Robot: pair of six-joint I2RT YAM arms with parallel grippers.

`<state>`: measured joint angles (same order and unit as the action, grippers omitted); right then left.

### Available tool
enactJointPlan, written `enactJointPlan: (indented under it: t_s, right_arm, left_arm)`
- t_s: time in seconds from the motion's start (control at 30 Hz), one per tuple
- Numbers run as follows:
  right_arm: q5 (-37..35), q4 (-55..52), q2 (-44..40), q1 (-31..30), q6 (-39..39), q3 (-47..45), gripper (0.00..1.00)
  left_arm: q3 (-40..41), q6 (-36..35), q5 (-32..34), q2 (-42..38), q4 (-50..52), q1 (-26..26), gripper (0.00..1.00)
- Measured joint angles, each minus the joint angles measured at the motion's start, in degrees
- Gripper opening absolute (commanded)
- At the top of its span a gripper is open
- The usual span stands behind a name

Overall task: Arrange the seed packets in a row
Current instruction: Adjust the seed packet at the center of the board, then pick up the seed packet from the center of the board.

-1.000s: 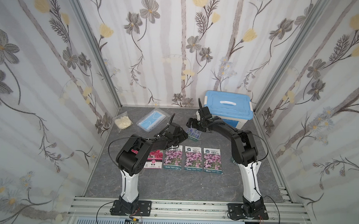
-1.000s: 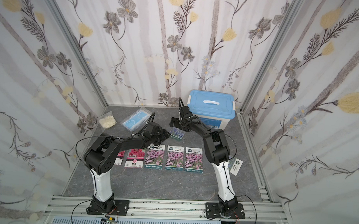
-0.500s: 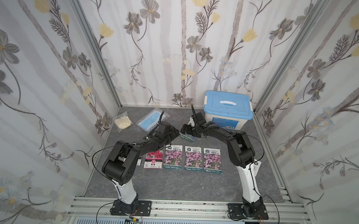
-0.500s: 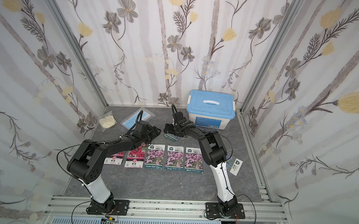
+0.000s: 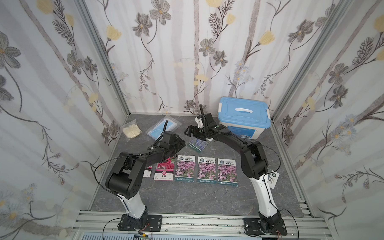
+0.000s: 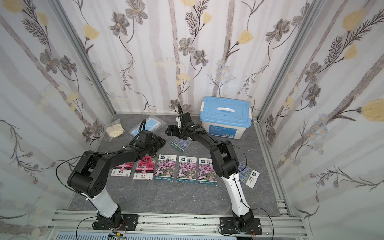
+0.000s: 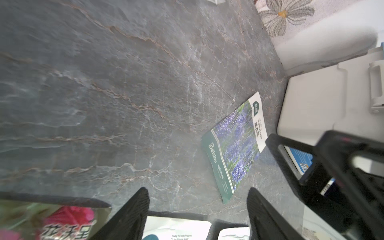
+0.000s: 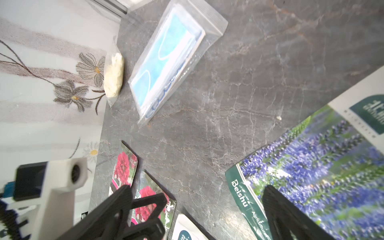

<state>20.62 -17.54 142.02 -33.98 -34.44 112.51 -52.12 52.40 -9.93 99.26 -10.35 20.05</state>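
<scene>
My right end effector (image 5: 192, 132) hung with its jaws spread wide and nothing in them, just above the 12 o'clock edge of the lavender seed packet (image 5: 198, 144). I could not tell whether it touched. My left end effector (image 5: 178, 144), jaws also parted and empty, sat near the packet's 9 o'clock side.

The packet lay flat and skewed on the table (image 5: 184, 197), at 12 o'clock from the row of two red-flower packets (image 6: 143, 169) and three pink-purple packets (image 6: 186, 168).

I judged it thin, light, bendy and glossy. A pinch from straight above would likely slip, so a short edge, tipped up, looked the best hold.

My right arm reached toward 10 o'clock, elbow high and forearm sloping down. My left arm stretched low toward 1 o'clock, across the red-flower packets.
</scene>
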Motion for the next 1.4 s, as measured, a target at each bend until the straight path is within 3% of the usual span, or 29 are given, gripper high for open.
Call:
enactJointPlan:
  t_s: [0.33, 0.83, 1.4]
  right_arm:
    - [-10.47, -8.48, 1.01, 2.8, 8.04, 1.7, 0.99]
    - [-8.46, -9.6, 3.15, 2.58, 7.45, -0.02, 0.99]
    - [-4.74, -4.11, 3.15, 2.91, 2.95, -3.3, 1.0]
  left_arm:
    - [-3.43, -1.03, -7.41, 5.51, -4.79, 1.88, 0.76]
    - [-7.54, -1.22, -10.21, 11.91, -5.95, 3.32, 0.76]
    - [-9.79, 1.9, -6.62, 15.21, -7.08, 5.18, 0.67]
